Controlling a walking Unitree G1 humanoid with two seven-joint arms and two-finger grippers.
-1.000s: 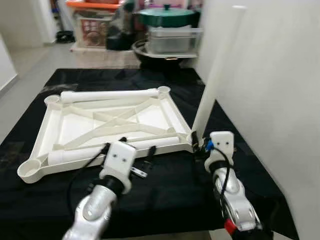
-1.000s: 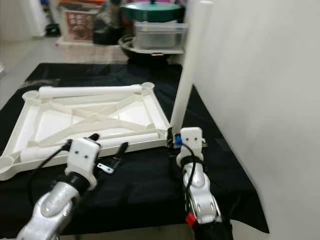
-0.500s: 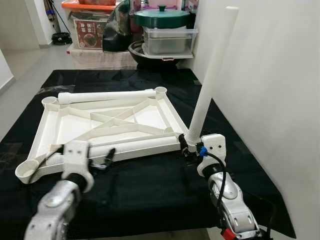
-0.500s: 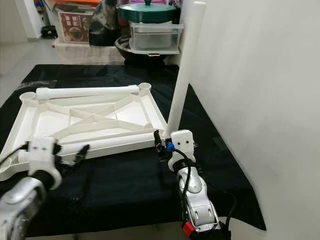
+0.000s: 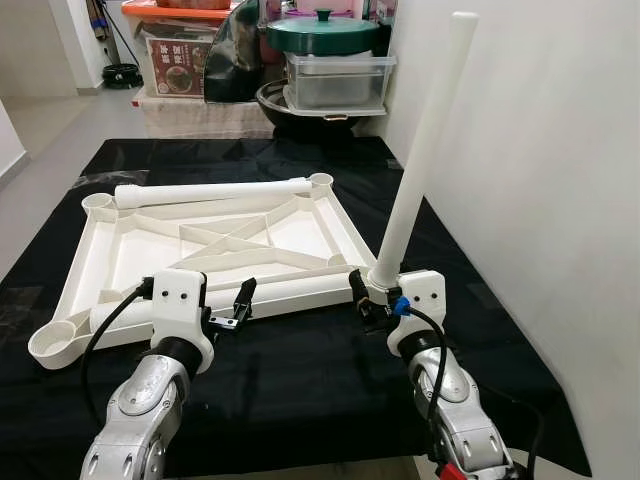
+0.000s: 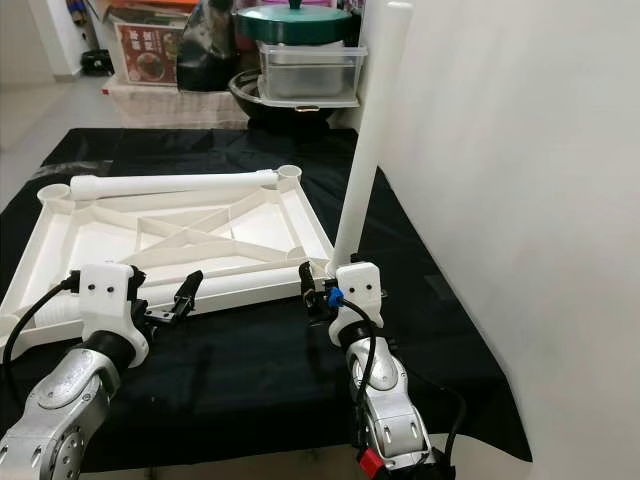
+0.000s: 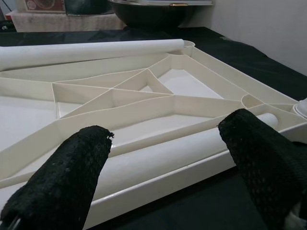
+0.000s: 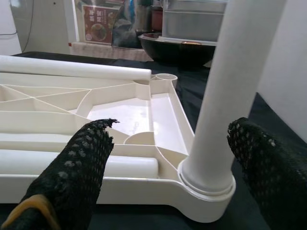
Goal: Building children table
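Both claws apart, right gripper (image 5: 372, 300) straddling the leg (image 5: 420, 150) lower right; we could knock it out of its socket.

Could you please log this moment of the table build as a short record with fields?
tabletop: white tabletop upside down on black cloth
fitted leg: upright leg seated in near right corner socket
loose legs: near leg and far leg lie on the tabletop
left gripper: open, at near leg
right gripper: open around upright leg's base
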